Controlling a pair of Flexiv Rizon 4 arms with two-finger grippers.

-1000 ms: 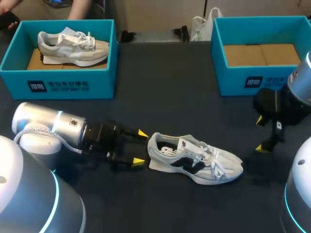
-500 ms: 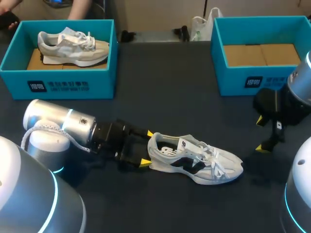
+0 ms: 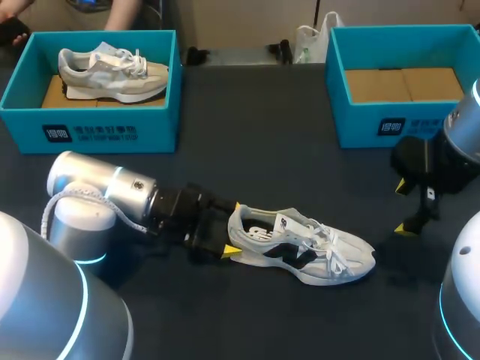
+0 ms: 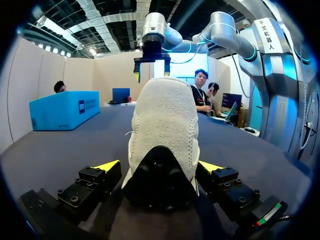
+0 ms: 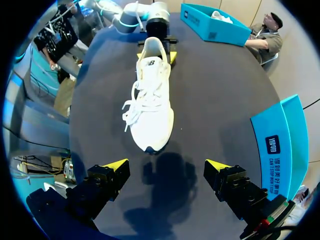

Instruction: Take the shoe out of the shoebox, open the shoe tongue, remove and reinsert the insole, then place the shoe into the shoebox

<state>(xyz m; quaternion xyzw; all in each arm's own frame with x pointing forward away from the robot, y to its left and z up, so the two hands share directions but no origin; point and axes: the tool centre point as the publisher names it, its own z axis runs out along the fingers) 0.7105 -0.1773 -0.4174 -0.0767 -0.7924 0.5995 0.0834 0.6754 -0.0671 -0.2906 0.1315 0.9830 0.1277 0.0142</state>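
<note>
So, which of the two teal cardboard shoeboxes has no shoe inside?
The teal cardboard shoebox at the table's far right: only its brown cardboard floor shows. The teal shoebox at the far left holds a beige sneaker.

This looks like a robotics test lab: a left arm (image 3: pixel 105 187) and a right arm (image 3: pixel 465 127) flank a dark tabletop (image 3: pixel 255 120) staged with a teal left shoebox (image 3: pixel 105 133) and right shoebox (image 3: pixel 390 126).

Left gripper (image 3: pixel 234 228) spread wide, low; right gripper (image 3: pixel 403 207) spread too (hovering).
</note>
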